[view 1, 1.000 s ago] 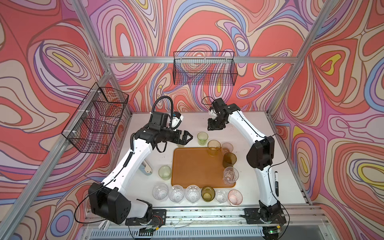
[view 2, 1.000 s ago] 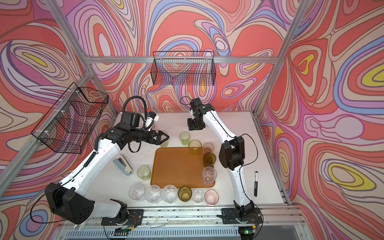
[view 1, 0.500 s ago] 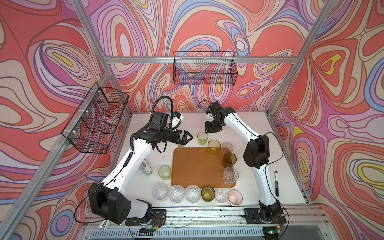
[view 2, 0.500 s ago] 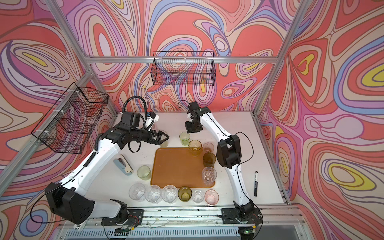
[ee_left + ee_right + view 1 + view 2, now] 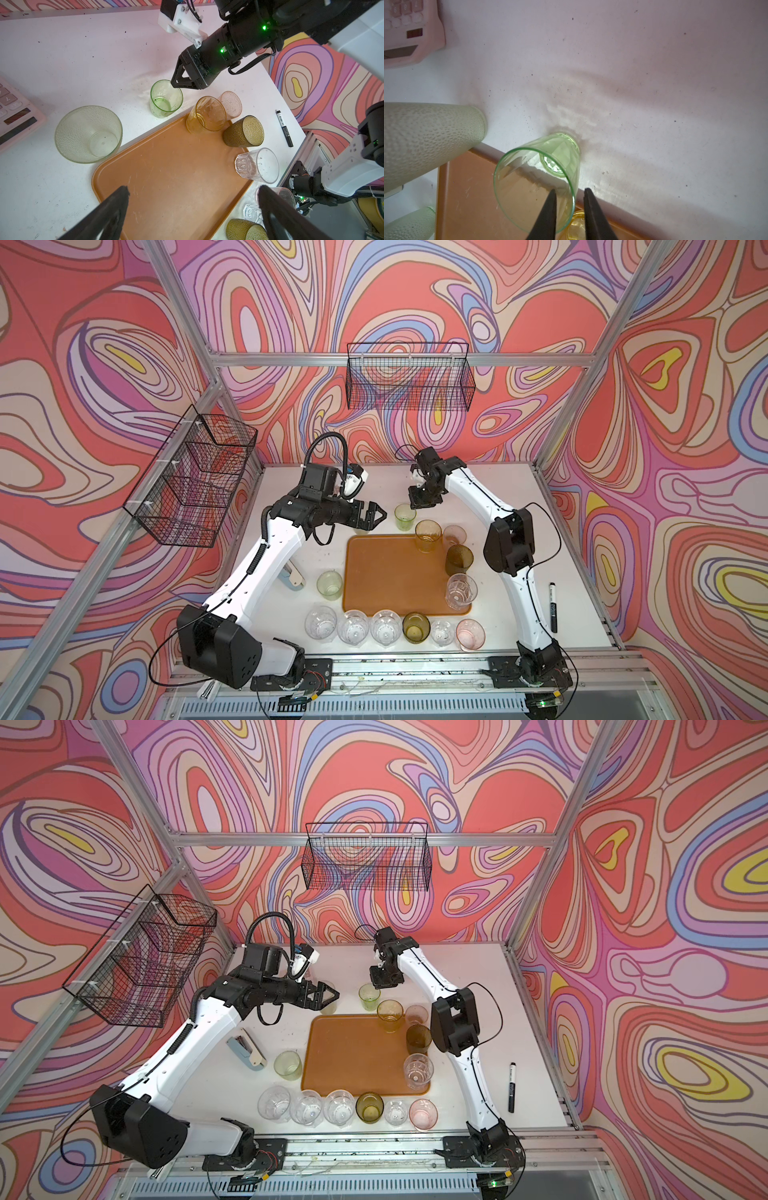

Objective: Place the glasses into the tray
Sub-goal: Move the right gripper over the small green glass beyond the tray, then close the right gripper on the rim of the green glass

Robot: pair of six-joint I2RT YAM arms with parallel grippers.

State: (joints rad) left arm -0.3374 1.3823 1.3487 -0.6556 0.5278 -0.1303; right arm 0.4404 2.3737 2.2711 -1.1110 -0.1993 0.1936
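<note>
Right gripper [image 5: 569,204] found straddling rim of green glass [image 5: 542,176], one finger inside, one outside; contact not confirmable. Glass standing upright on table [image 5: 490,489] just beyond far edge of tray [image 5: 390,572]. Left gripper [image 5: 193,209] wide open, empty, above tray.

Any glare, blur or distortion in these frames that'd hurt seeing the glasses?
Both top views: sharp, evenly lit, wide-angle bend at the frame posts. Left wrist view: glasses lean outward from lens distortion; the left gripper fingers are near, dark and soft. Right wrist view: the green glass casts bright rippled light on the table; the right gripper straddles its rim, and the frosted glass is stretched at the edge.
</note>
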